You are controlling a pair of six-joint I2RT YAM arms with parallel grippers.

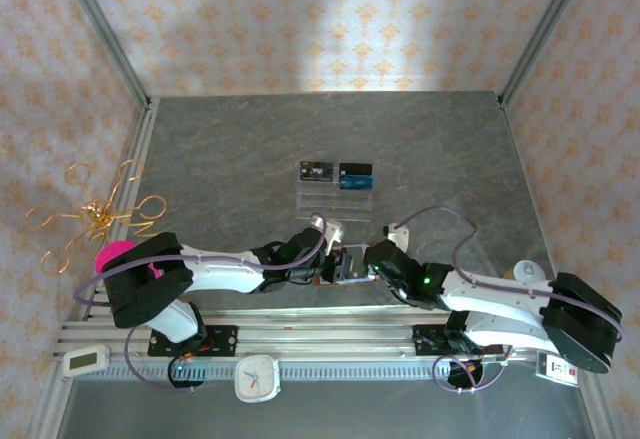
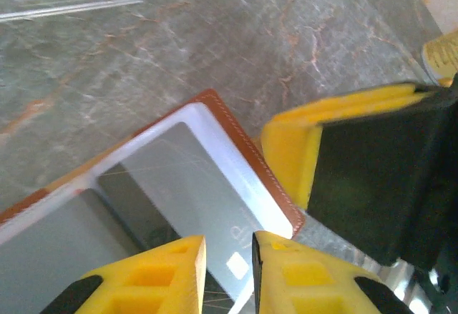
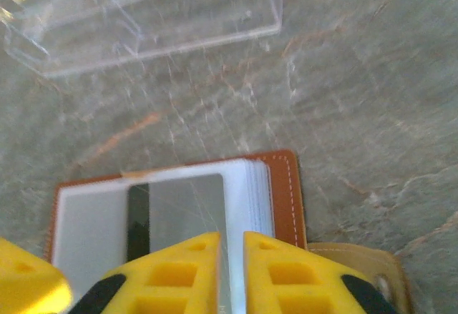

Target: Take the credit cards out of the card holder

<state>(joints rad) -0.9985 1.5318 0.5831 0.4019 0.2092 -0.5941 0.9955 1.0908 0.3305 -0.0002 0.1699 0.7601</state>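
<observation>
Holder (image 1: pixel 347 265) lies open on the worktop (image 3: pixel 372 99) at the near side, between my two arms. The rack (image 3: pixel 143 13) stands beyond it, apart, with two cards (image 1: pixel 316 171) along its far side.

My right pincer (image 3: pixel 232 271) stands over the right edge of the clear sleeves, jaws almost together with only a thin slit between them. A sleeve edge runs into that slit, but I cannot tell whether it is pinched. My left pincer (image 2: pixel 227 271) is a little wider open above the sleeves, and I cannot tell if it grips anything either.

A grey card (image 3: pixel 179 207) with a dark stripe sits in the top sleeve. I judge the step in hand is drawing that card out. To do it well I would pin the leather with one pincer and nip the card alone, not the sleeve. Then I would pull along the sleeve's length, flat and slow. The risks are that the whole holder lifts or slides, or that the film tears.
</observation>
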